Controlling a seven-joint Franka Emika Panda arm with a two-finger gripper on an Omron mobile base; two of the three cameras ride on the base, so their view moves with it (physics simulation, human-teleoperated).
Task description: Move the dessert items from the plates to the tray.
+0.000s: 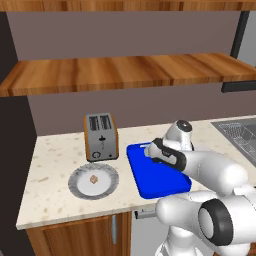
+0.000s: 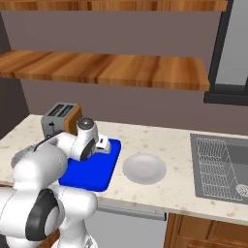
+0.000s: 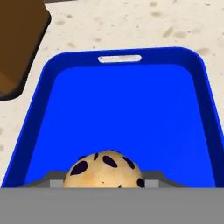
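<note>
- your gripper (image 3: 105, 186) is clamped on a pale round muffin with dark chips (image 3: 105, 171); in the hand view it sits right at the bottom between the jaws, over the blue tray (image 3: 131, 113)
- the tray lies flat on the speckled counter (image 1: 50, 160); its handle slot (image 3: 120, 58) is at the far short end in the hand view, and the tray floor ahead of the muffin is bare blue
- in the left base view the arm reaches over the tray (image 1: 150, 185) from the right and covers its far right part; the hand itself is hidden behind the wrist there, so you can't read the grip from that side
- left of the tray, the ribbed grey plate (image 1: 80, 186) carries one small light-brown morsel (image 1: 93, 179) near its middle; plate and tray are near each other but apart
- the toaster (image 1: 100, 136) stands behind that plate, just beside the tray's far left corner; its brown side also pokes into the top left of the hand view
- right of the tray, in the right base view, the paler plain plate (image 2: 144, 168) sits just beside it
- farther right is the sink (image 2: 220, 167), well apart from the tray
- two wooden shelves (image 1: 125, 70) hang over the counter on the back wall
</note>
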